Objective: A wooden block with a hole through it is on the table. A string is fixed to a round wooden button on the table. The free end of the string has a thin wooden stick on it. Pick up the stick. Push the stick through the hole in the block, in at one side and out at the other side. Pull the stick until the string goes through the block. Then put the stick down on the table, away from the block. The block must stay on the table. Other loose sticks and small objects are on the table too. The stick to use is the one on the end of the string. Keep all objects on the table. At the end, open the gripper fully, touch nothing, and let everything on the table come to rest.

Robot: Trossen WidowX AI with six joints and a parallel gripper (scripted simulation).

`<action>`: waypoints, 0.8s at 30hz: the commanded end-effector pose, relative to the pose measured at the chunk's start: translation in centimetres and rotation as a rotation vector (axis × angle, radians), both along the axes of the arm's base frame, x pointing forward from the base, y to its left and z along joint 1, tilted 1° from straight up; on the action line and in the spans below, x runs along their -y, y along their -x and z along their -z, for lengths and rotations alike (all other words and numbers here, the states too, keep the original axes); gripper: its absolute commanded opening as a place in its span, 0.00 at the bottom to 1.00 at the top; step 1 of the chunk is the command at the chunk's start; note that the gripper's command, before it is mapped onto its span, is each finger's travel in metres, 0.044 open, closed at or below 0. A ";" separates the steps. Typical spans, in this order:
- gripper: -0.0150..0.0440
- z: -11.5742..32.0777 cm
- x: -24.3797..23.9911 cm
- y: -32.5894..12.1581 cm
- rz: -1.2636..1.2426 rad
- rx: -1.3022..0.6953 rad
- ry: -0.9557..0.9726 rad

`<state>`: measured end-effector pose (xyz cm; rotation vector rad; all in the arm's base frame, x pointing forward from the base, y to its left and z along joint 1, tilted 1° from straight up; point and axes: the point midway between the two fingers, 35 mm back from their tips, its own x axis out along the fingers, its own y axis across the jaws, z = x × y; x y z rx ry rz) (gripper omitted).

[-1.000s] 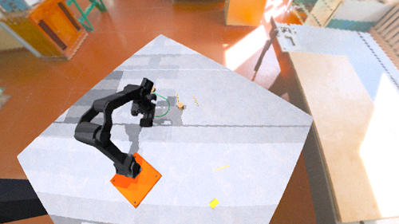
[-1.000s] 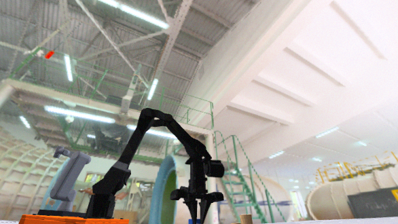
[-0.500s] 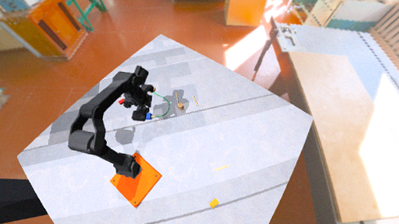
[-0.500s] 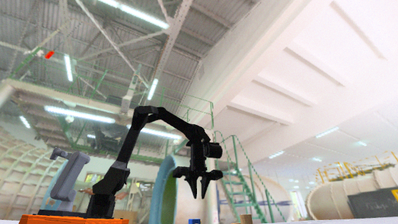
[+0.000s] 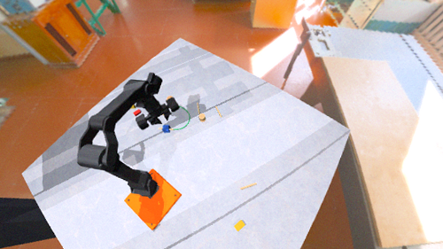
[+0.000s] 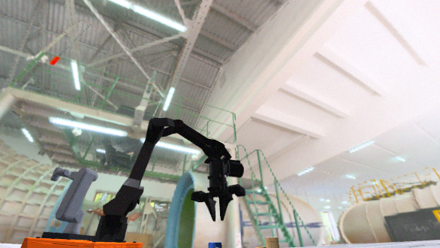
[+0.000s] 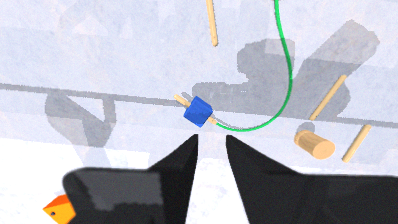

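"Three loose sticks show in the wrist view: one (image 7: pixel 212 25) near the top edge, a pair at right. Where is the string's stick?"

"In the blue block (image 5: pixel 166 129) (image 6: pixel 215 245) (image 7: pixel 198 111). The stick (image 7: pixel 180 100) shows at both sides of it: a bare end at one, the string's end at the other. The block rests on the table (image 5: pixel 229 152)."

"And the string (image 5: pixel 189 118) (image 7: pixel 291 75)?"

"Green. Leaves the stick's end just beside the block, then bends round in a wide curve. In the wrist view it runs out at the top edge, so its far end is not seen there."

"State of the gripper (image 5: pixel 162 119) (image 6: pixel 218 220) (image 7: pixel 212 135)?"

"Fingers apart, part way, nothing between them. They point down, tips above the table and touching nothing. In the wrist view a clear gap lies between the tips, with block and stick beyond."

"Other objects?"

"A wooden cylinder (image 5: pixel 202 116) (image 6: pixel 272 242) (image 7: pixel 315 145), upright, near the right-hand pair of sticks. A red piece (image 5: pixel 137 112) near the gripper in the top view. A yellow tile (image 5: pixel 239 225) well apart from the block, on the same side as one more stick (image 5: pixel 248 186)."

"Arm base?"

"On the orange plate (image 5: pixel 153 220) (image 6: pixel 82 243) (image 7: pixel 60 210)."
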<state>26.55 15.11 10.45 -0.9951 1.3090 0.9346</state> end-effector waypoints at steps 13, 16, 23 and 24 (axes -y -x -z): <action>0.46 0.2 -2.3 2.0 1.488 -0.005 -0.066; 0.46 0.2 -2.5 2.3 1.663 -0.004 -0.071; 0.46 0.2 -3.0 2.8 2.072 -0.002 -0.083; 0.46 0.2 -3.0 2.8 2.131 -0.001 -0.085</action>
